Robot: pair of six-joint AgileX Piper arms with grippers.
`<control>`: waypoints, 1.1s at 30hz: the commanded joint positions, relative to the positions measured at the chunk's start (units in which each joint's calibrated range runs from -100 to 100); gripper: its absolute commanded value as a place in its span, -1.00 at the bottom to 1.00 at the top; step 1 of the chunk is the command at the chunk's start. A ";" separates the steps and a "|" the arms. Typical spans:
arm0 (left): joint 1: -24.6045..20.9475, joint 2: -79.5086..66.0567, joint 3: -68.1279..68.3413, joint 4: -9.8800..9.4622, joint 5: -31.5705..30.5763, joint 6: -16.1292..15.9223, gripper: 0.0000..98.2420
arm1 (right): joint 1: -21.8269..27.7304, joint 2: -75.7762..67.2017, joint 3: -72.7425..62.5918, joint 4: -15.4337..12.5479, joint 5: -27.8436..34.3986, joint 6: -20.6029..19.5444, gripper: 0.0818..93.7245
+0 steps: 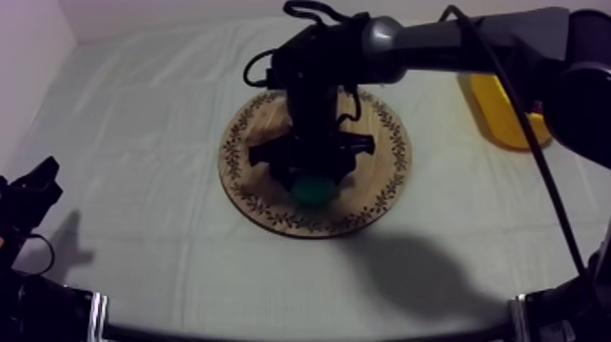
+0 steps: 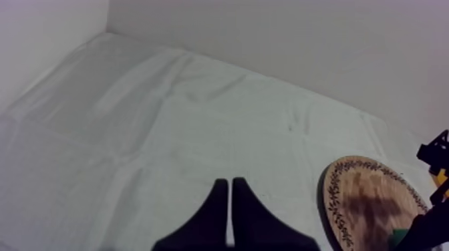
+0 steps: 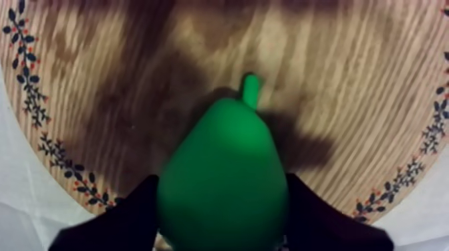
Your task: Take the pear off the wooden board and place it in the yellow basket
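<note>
The pear is plain bright green, smooth and faintly glossy, with a broad rounded body that narrows to a short stub of stem in the same green. In the right wrist view its long axis runs straight away from the right end effector. The fat end sits between the two black fingers, and the stem points out over the wood grain toward the middle of the wooden board. The fingers press against the pear's two flanks, so this end effector is clenched on the pear. Whether the fruit rests on the wood or is just off it cannot be told. In the top view the pear shows as a green blob on the lower middle part of the wooden board, which lies at the centre of the frame on the table. The right end effector is directly over the pear, its arm coming in from the upper right. The yellow basket stands at the right of the frame, well apart from the board and partly behind that arm. The left end effector sits low at the left edge of the frame. In its own wrist view, the left end effector has its fingers lying together as a narrow wedge, closed on nothing, above bare cloth with the wooden board off to one side.
</note>
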 commanded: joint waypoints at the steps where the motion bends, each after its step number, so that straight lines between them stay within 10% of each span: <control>1: 0.01 0.00 0.00 -0.02 -0.01 -0.01 -1.00 | 0.15 -0.78 0.31 0.29 0.48 0.00 -0.19; 17: 0.01 0.00 0.00 -0.02 -0.01 -0.01 -1.00 | 5.65 -21.75 3.38 4.98 7.03 6.54 -0.12; 33: 0.01 0.00 0.00 -0.02 -0.01 -0.01 -1.00 | 23.48 -33.00 0.50 12.60 3.37 17.43 -0.11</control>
